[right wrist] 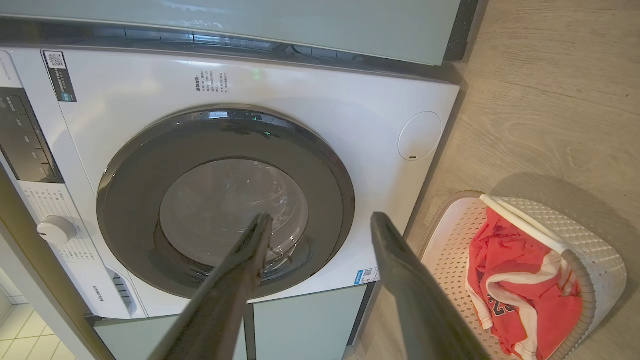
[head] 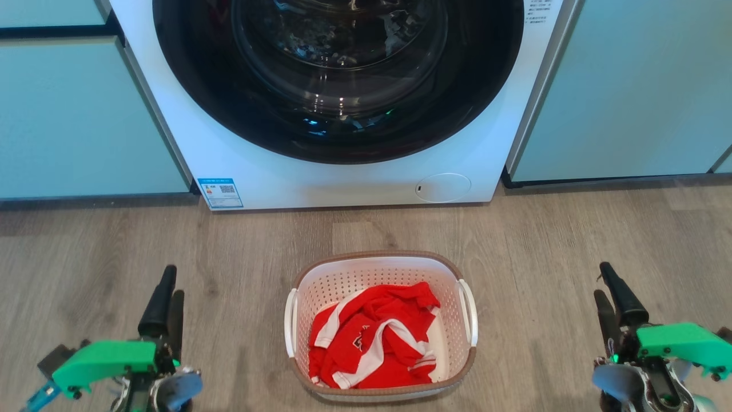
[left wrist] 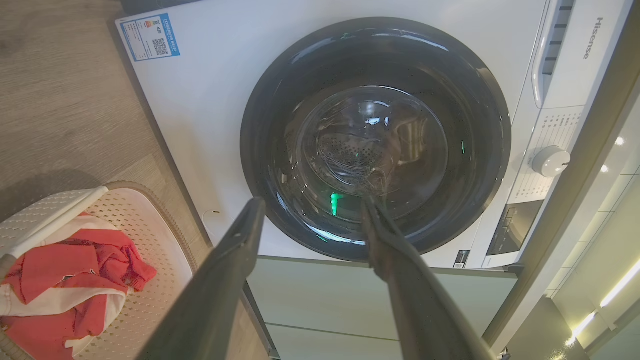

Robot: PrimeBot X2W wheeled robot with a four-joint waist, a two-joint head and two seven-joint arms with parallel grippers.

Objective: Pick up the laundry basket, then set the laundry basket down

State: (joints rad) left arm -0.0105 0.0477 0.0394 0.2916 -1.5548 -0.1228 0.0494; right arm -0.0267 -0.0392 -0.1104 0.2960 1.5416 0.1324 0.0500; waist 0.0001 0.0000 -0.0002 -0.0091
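Washer (head: 343,114) across top; laundry basket (head: 377,256) on floor (head: 543,257), lower centre, red shirt (head: 377,337) inside. My left gripper (head: 173,281), lower left, and right gripper (head: 601,280), lower right, both parted, well apart from it. Risk I see: uneven grip on thin handles (head: 470,312) tips it

The laundry basket (head: 343,280) sits on the floor (head: 526,269) in the near middle, with a jersey (head: 372,337) lying inside it. Beyond it stands the washing machine (head: 320,183), apart from the basket and set between the left cabinet (head: 74,114) and the right cabinet (head: 635,91). The left gripper (head: 173,281) hangs to the basket's left and the right gripper (head: 601,280) to its right — both well apart from it.
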